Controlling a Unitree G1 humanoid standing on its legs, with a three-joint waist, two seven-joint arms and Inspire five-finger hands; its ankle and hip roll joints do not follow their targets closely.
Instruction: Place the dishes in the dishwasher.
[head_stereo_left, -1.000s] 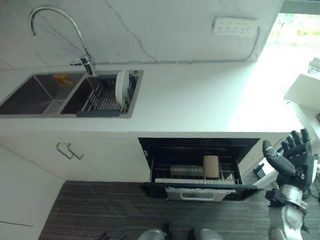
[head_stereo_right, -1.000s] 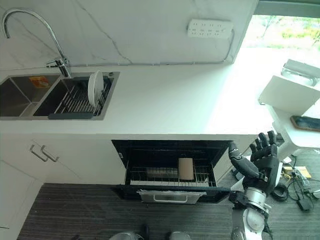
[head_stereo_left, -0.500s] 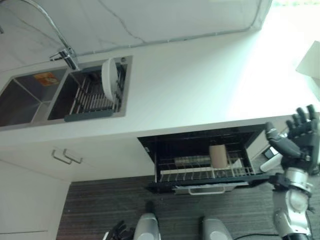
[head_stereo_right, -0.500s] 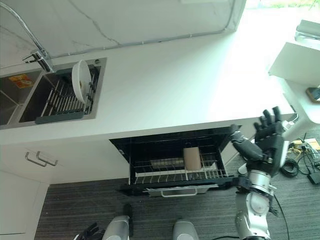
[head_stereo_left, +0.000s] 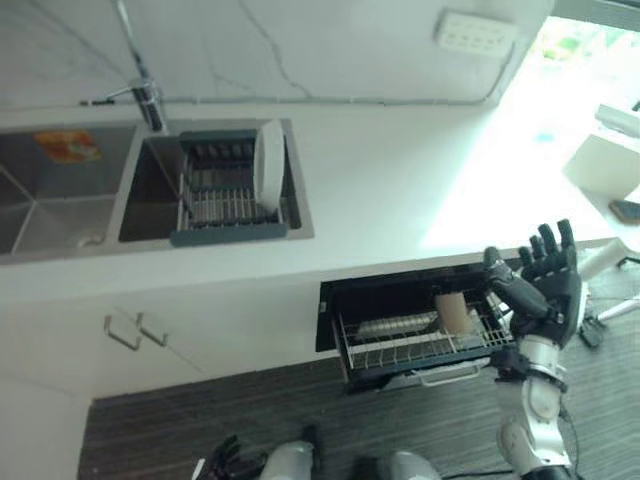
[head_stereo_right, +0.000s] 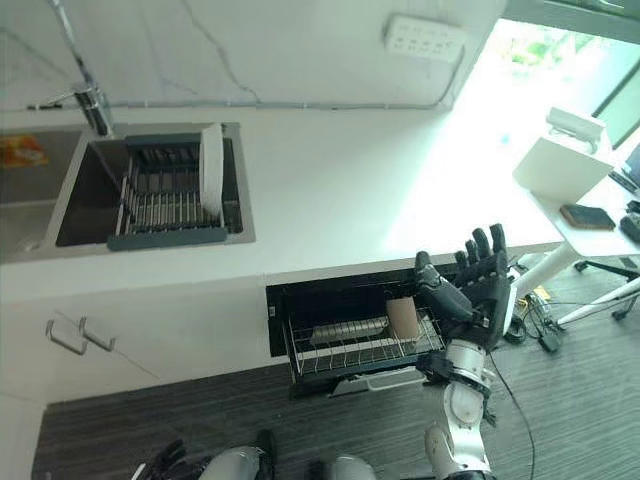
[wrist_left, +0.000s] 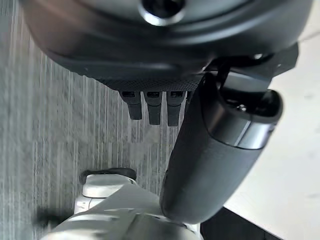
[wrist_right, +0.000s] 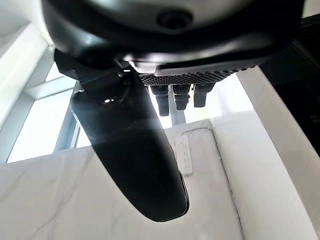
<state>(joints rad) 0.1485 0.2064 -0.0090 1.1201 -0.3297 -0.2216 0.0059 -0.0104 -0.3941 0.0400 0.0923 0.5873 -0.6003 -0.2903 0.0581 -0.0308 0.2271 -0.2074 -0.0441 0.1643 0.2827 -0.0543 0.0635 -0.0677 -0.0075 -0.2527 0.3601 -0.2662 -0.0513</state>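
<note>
Your right hand (head_stereo_left: 545, 280) is raised at about 4 o'clock in the head view, just to the right of the open dishwasher, palm facing left. Its fingers (head_stereo_left: 552, 240) stand straight and spread wide, the thumb out to the side, and they hold nothing.

Your left hand (wrist_left: 150, 107) hangs low over the grey wood-grain floor (head_stereo_left: 180, 430). Its own wrist view shows the fingers (wrist_left: 152, 106) only as short stubs past the palm, so you cannot tell whether they are straight or curled; nothing shows in them.

The round white plate (head_stereo_left: 268, 178) stands on edge at the right end of the grey wire dish rack (head_stereo_left: 230, 195), which sits in the right basin of the steel double sink (head_stereo_left: 60, 195) at about 10 o'clock. It is well apart from both hands.

The black pull-out dishwasher drawer (head_stereo_left: 420, 325) is open below the white stone surface (head_stereo_left: 400, 180) at about 5 o'clock. In its wire basket (head_stereo_right: 360, 345) a beige cylindrical cup (head_stereo_left: 457, 313) stands upright near the right side, with a grey item lying flat to its left that you cannot make out clearly.
</note>
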